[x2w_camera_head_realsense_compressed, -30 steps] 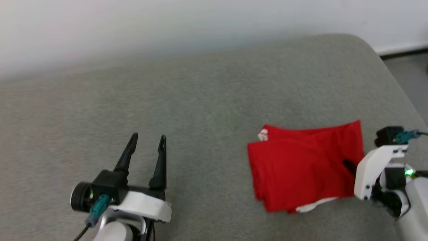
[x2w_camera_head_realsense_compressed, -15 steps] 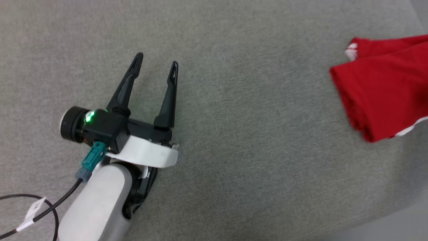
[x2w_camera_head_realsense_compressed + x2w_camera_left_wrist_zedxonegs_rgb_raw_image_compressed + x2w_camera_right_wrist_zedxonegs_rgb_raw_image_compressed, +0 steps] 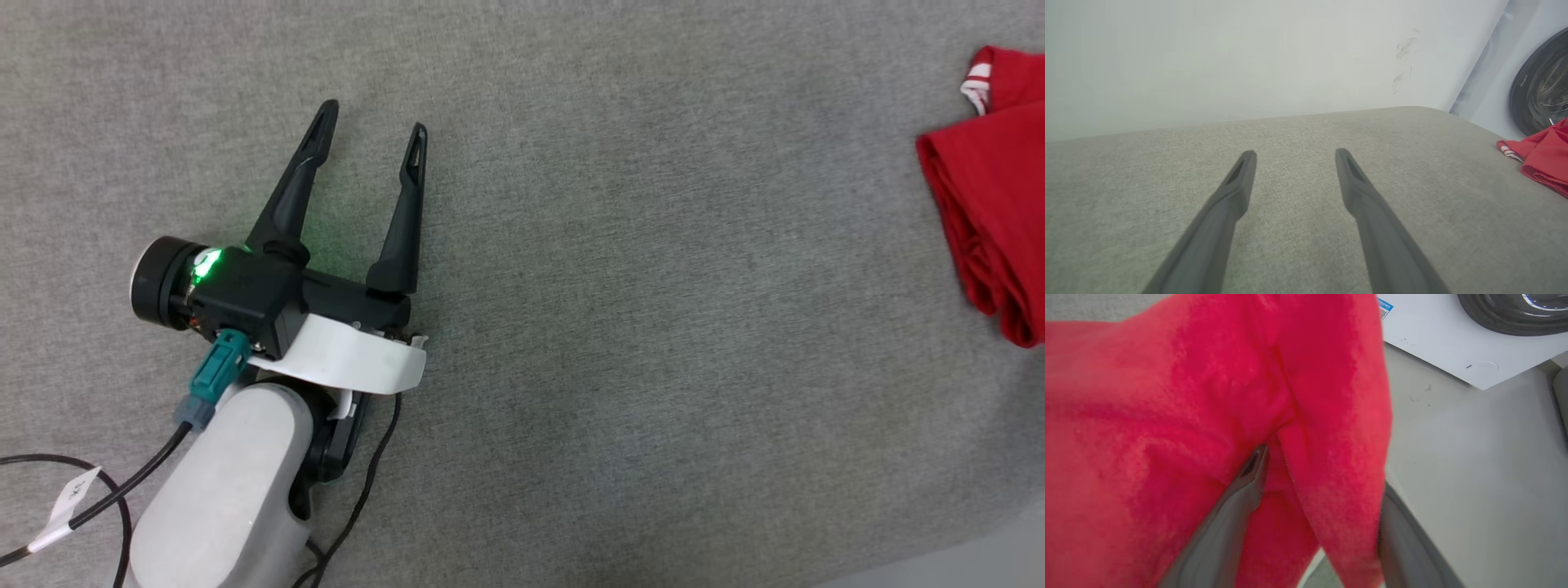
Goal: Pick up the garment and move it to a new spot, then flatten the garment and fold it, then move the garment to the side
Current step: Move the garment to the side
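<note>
The garment [image 3: 992,204] is a folded red bundle with striped trim, lying at the right edge of the head view on the grey surface; it also lies far right in the left wrist view [image 3: 1545,163]. My left gripper [image 3: 373,118] rests open and empty over bare grey fabric, well to the left of it, fingers spread [image 3: 1296,152]. In the right wrist view the red garment [image 3: 1167,416] is very close. My right gripper [image 3: 1323,469] stands open, a fold of the cloth hanging between its fingers and hiding the right fingertip.
The grey padded surface [image 3: 612,327] ends at a pale edge at the lower right [image 3: 980,563]. A black cable [image 3: 106,498] trails by my left forearm. A washing machine door [image 3: 1541,90] and white panel [image 3: 1437,339] stand beyond the garment.
The head camera has swung down and left, so the garment now sits at the picture's right edge. My left gripper stays open.
</note>
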